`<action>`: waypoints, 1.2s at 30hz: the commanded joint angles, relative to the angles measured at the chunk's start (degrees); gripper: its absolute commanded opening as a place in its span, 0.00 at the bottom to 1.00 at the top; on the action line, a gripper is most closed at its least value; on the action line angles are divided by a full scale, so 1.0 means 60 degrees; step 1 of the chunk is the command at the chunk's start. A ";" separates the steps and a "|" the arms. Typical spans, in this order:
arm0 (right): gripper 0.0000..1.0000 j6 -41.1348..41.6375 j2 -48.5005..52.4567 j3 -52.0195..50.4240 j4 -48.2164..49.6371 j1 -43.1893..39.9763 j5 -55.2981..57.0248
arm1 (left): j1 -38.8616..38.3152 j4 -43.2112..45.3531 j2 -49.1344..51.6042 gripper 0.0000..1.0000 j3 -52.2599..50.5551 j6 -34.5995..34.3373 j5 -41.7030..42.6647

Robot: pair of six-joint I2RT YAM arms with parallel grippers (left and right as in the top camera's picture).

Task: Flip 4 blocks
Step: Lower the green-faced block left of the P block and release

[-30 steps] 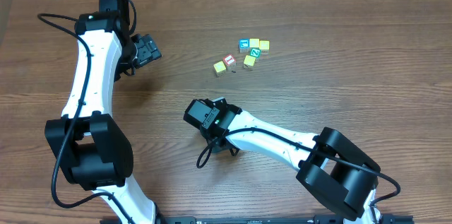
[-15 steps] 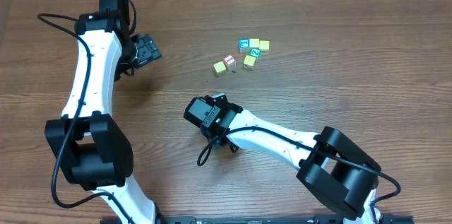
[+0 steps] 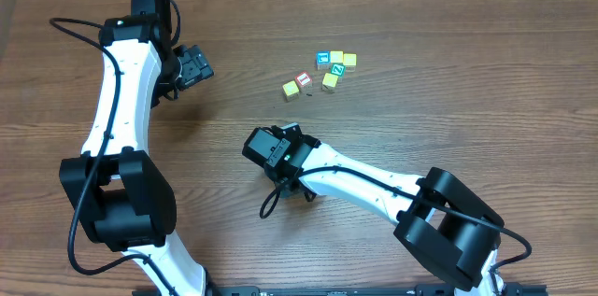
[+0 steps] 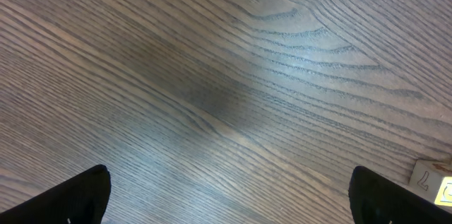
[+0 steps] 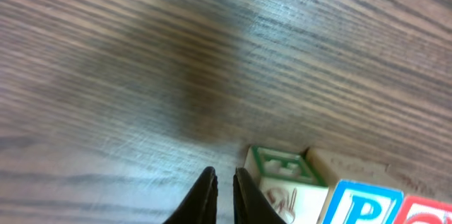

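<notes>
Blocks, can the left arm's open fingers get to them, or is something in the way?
Nothing visible is in the way: only wooden table lies between the left fingers and the blocks.

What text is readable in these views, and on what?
"P": blue-bordered block, right wrist view.
"L", likely: cream block face, left wrist view.
Unreadable: green-bordered block, foreshortened; red-bordered block, cut off by the frame edge. Overhead view: all too small.
</notes>
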 commanded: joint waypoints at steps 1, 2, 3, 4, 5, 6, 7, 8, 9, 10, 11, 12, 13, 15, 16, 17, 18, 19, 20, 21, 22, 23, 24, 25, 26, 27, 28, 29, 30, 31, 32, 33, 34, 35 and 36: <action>0.09 0.0000 -0.0601 0.0503 -0.0412 -0.0029 -0.0583 | 0.0018 0.0007 -0.0164 1.00 0.0153 -0.0135 -0.0087; 0.08 0.0000 -0.0714 0.0503 -0.0648 -0.0029 -0.0583 | 0.0018 0.0007 -0.0164 1.00 0.0153 -0.0135 -0.0087; 0.07 0.0000 -0.0790 0.0503 -0.0863 -0.0029 -0.0586 | 0.0018 0.0007 -0.0164 1.00 0.0153 -0.0135 -0.0087; 0.06 0.0000 -0.0863 0.0503 -0.1089 -0.0029 -0.0608 | 0.0018 0.0007 -0.0164 1.00 0.0153 -0.0135 -0.0087; 0.06 0.0000 -0.0914 0.0503 -0.1337 -0.0029 -0.0656 | 0.0018 0.0007 -0.0164 1.00 0.0153 -0.0135 -0.0087; 0.06 0.0000 -0.0940 0.0503 -0.1515 -0.0029 -0.0725 | 0.0018 0.0007 -0.0164 1.00 0.0153 -0.0135 -0.0087; 0.05 0.0000 -0.0943 0.0503 -0.1741 -0.0029 -0.0798 | 0.0018 0.0007 -0.0164 1.00 0.0153 -0.0135 -0.0087; 0.04 0.0000 -0.0943 0.0499 -0.1931 -0.0029 -0.0798 | 0.0018 0.0007 -0.0164 1.00 0.0153 -0.0135 -0.0087; 0.04 0.0000 -0.0943 0.0499 -0.2080 -0.0029 -0.0790 | 0.0018 0.0007 -0.0164 1.00 0.0153 -0.0135 -0.0087; 0.04 0.0000 -0.0943 0.0495 -0.2222 -0.0029 -0.0790 | 0.0018 0.0007 -0.0164 1.00 0.0153 -0.0135 -0.0087; 0.04 0.0000 -0.0943 0.0488 -0.2317 -0.0029 -0.0790 | 0.0018 0.0007 -0.0164 1.00 0.0153 -0.0135 -0.0087; 0.04 0.0000 -0.0943 0.0481 -0.2371 -0.0029 -0.0790 | 0.0018 0.0007 -0.0164 1.00 0.0153 -0.0135 -0.0087; 0.04 0.0000 -0.0943 0.0466 -0.2401 -0.0029 -0.0790 | 0.0018 0.0007 -0.0164 1.00 0.0153 -0.0135 -0.0087; 0.04 0.0000 -0.0936 0.0393 -0.2364 -0.0029 -0.0790 | 0.0018 0.0007 -0.0164 1.00 0.0153 -0.0135 -0.0087; 0.04 0.0000 -0.0936 0.0342 -0.2328 -0.0029 -0.0790 | 0.0018 0.0007 -0.0164 1.00 0.0153 -0.0135 -0.0087; 0.04 0.0004 -0.0933 0.0229 -0.2273 -0.0029 -0.0790 | 0.0018 0.0007 -0.0164 1.00 0.0153 -0.0135 -0.0087; 0.04 0.0004 -0.0936 0.0164 -0.2248 -0.0029 -0.0790 | 0.0018 0.0007 -0.0164 1.00 0.0153 -0.0135 -0.0087; 0.04 0.0004 -0.0936 0.0058 -0.2204 -0.0029 -0.0794 | 0.0018 0.0007 -0.0164 1.00 0.0153 -0.0135 -0.0087; 0.04 0.0004 -0.0933 -0.0047 -0.2142 -0.0029 -0.0794 | 0.0018 0.0007 -0.0164 1.00 0.0153 -0.0135 -0.0087; 0.04 0.0004 -0.0936 -0.0171 -0.2058 -0.0025 -0.0794 | 0.0018 0.0007 -0.0164 1.00 0.0153 -0.0135 -0.0087; 0.04 0.0004 -0.0933 -0.0270 -0.1982 -0.0025 -0.0794 | 0.0018 0.0007 -0.0164 1.00 0.0153 -0.0135 -0.0087; 0.04 0.0004 -0.0933 -0.0382 -0.1861 -0.0029 -0.0794 | 0.0018 0.0007 -0.0164 1.00 0.0153 -0.0135 -0.0087; 0.04 0.0004 -0.0933 -0.0463 -0.1756 -0.0025 -0.0794 | 0.0018 0.0007 -0.0164 1.00 0.0153 -0.0135 -0.0087; 0.04 0.0004 -0.0933 -0.0521 -0.1650 -0.0025 -0.0794 | 0.0018 0.0007 -0.0164 1.00 0.0153 -0.0135 -0.0087; 0.04 0.0004 -0.0933 -0.0568 -0.1570 -0.0025 -0.0790 | 0.0018 0.0007 -0.0164 1.00 0.0153 -0.0135 -0.0087; 0.04 0.0000 -0.0933 -0.0619 -0.1486 -0.0025 -0.0787 | 0.0018 0.0007 -0.0164 1.00 0.0153 -0.0135 -0.0087; 0.04 0.0000 -0.0933 -0.0674 -0.1399 -0.0025 -0.0783 | 0.0018 0.0007 -0.0164 1.00 0.0153 -0.0135 -0.0087; 0.04 0.0000 -0.0933 -0.0747 -0.1275 -0.0025 -0.0783 | 0.0018 0.0007 -0.0164 1.00 0.0153 -0.0135 -0.0087; 0.04 0.0000 -0.0933 -0.0820 -0.1162 -0.0029 -0.0783 | 0.0018 0.0007 -0.0164 1.00 0.0153 -0.0135 -0.0087; 0.04 0.0000 -0.0933 -0.0896 -0.1045 -0.0029 -0.0787 | 0.0018 0.0007 -0.0164 1.00 0.0153 -0.0135 -0.0087; 0.04 0.0000 -0.0933 -0.0965 -0.0940 -0.0025 -0.0787 | 0.0018 0.0007 -0.0164 1.00 0.0153 -0.0135 -0.0087; 0.04 0.0000 -0.0933 -0.1045 -0.0823 -0.0025 -0.0787 | 0.0018 0.0007 -0.0164 1.00 0.0153 -0.0135 -0.0087; 0.04 0.0000 -0.0933 -0.1100 -0.0772 -0.0025 -0.0787 | 0.0018 0.0007 -0.0164 1.00 0.0153 -0.0135 -0.0087; 0.04 0.0004 -0.0933 -0.1166 -0.0718 -0.0025 -0.0790 | 0.0018 0.0007 -0.0164 1.00 0.0153 -0.0135 -0.0087; 0.04 0.0004 -0.0933 -0.1198 -0.0699 -0.0025 -0.0790 | 0.0018 0.0007 -0.0164 1.00 0.0153 -0.0135 -0.0087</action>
